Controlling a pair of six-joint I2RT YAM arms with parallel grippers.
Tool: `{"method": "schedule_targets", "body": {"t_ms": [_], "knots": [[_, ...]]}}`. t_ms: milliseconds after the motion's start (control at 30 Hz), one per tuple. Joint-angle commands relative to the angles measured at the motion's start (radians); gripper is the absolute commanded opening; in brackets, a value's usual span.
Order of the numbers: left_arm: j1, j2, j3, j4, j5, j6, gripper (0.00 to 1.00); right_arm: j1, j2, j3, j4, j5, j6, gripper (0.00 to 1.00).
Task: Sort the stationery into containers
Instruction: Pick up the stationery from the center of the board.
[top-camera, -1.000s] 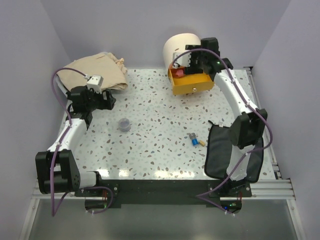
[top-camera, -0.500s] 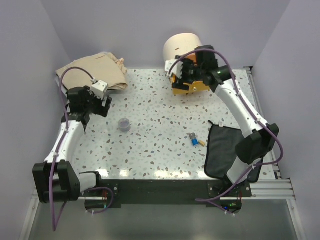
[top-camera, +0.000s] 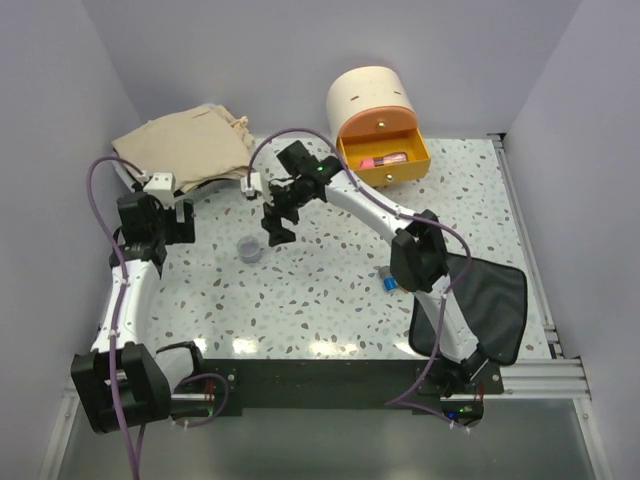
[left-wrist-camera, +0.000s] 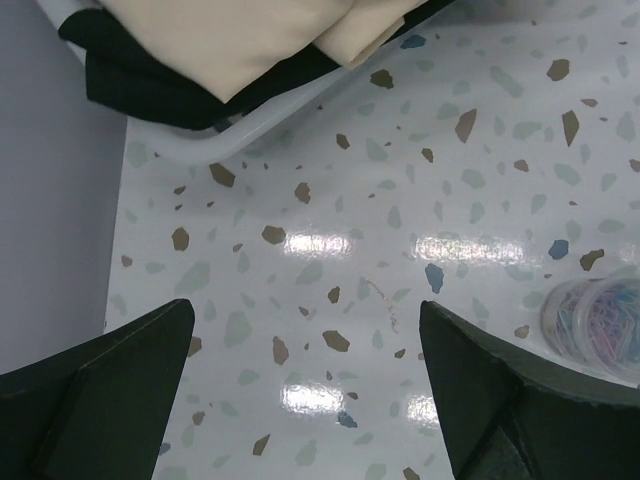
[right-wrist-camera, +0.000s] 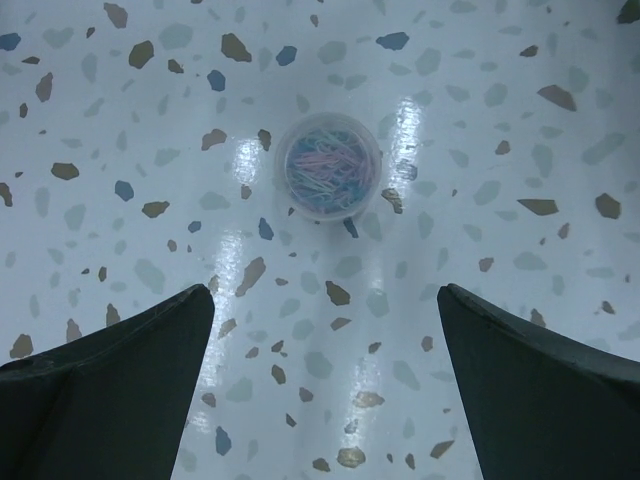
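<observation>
Hovering right hand (right-wrist-camera: 322, 295), spread wide and empty — small round pot (right-wrist-camera: 328, 167) just ahead, untouched

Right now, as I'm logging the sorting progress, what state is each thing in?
Drawer: pulled out, pink tube inside.
Small pot: upright, not gripped.
Pouch: lying flat on the right side.
Blue piece: loose beside the pouch.
Left claw: open, empty.
Right claw: open, empty, above the small pot.

Glossy speckled tabletop (right-wrist-camera: 480, 120), clear plastic pot (right-wrist-camera: 328, 168), matt black fabric pouch (top-camera: 490, 300), cream cloth (top-camera: 185, 148).
</observation>
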Motion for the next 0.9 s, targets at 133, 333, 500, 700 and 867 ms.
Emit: {"method": "schedule_targets", "body": {"t_ms": [133,333,500,700,867], "knots": [[0.033,-0.022,0.033,0.01,-0.035,-0.082,1.0,0.092,0.033,0.075,-0.014,-0.022,-0.01,0.99],[0.033,-0.029,0.014,0.017,-0.032,-0.069,1.0,0.111,0.06,0.036,0.11,0.05,0.044,0.99],[0.031,-0.029,0.011,0.013,-0.029,-0.075,1.0,0.115,0.082,0.006,0.221,0.112,0.062,0.99],[0.031,-0.032,0.01,0.003,-0.026,-0.066,1.0,0.115,0.106,-0.013,0.271,0.136,0.025,0.99],[0.033,-0.019,0.008,0.006,-0.021,-0.071,1.0,0.115,0.117,-0.033,0.293,0.143,0.024,0.99]]}}
